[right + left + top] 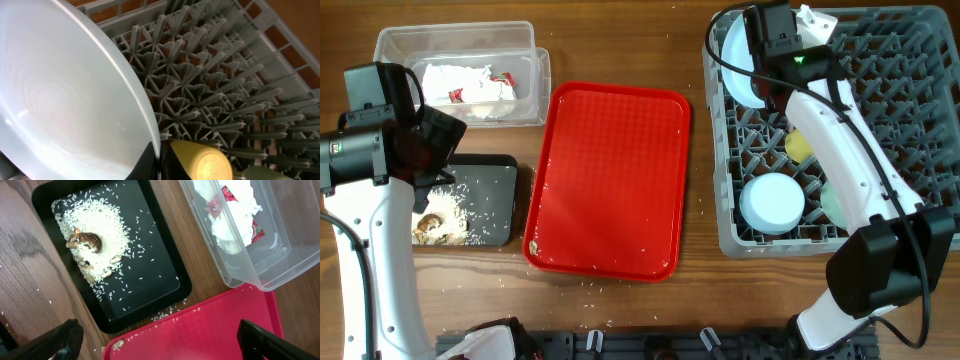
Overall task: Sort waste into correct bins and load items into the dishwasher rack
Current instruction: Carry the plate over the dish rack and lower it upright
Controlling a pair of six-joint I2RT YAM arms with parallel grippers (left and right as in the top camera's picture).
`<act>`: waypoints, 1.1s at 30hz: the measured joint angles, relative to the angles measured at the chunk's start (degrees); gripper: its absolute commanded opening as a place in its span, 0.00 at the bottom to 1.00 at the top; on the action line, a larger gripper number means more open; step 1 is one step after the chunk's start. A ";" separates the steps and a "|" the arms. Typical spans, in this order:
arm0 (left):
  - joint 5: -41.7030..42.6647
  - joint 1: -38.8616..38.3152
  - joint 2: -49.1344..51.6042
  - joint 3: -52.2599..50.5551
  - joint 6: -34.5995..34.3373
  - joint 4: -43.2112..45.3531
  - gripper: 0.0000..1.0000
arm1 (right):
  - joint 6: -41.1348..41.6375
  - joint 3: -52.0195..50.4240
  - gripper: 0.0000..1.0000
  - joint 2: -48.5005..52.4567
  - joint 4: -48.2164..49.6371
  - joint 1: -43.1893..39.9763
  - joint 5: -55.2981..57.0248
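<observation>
While the left hand (161,344) gapes, the right hand (156,162) pinches a glossy round plate (65,100).

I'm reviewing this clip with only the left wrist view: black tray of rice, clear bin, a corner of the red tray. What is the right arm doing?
Observer: The right gripper is at the far left corner of the dishwasher rack. A white plate stands on edge there, and its rim runs into the fingers. It is clamped.
Operator: Is anything else loaded in that rack?
Observer: A yellow cup lies just beside the plate.
Operator: And nearer the front?
Observer: A white bowl sits in the rack's near left corner.
</observation>
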 measured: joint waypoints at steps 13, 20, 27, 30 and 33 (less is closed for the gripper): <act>0.00 0.00 0.00 0.00 0.00 0.00 1.00 | 4.68 0.00 0.12 1.25 -2.73 2.69 0.83; 0.00 0.00 0.00 0.00 0.00 0.00 1.00 | 5.38 0.00 0.04 1.29 -3.89 4.87 -1.51; 0.00 0.00 0.00 0.00 0.00 0.00 1.00 | 5.49 0.00 0.04 -2.25 -5.03 4.76 -5.70; 0.00 0.00 0.00 0.00 0.00 0.00 1.00 | 5.35 0.00 0.04 -3.26 -5.07 4.85 -6.05; 0.00 0.00 0.00 0.00 0.00 0.00 1.00 | 6.27 0.00 0.04 -3.30 -6.10 4.87 -5.46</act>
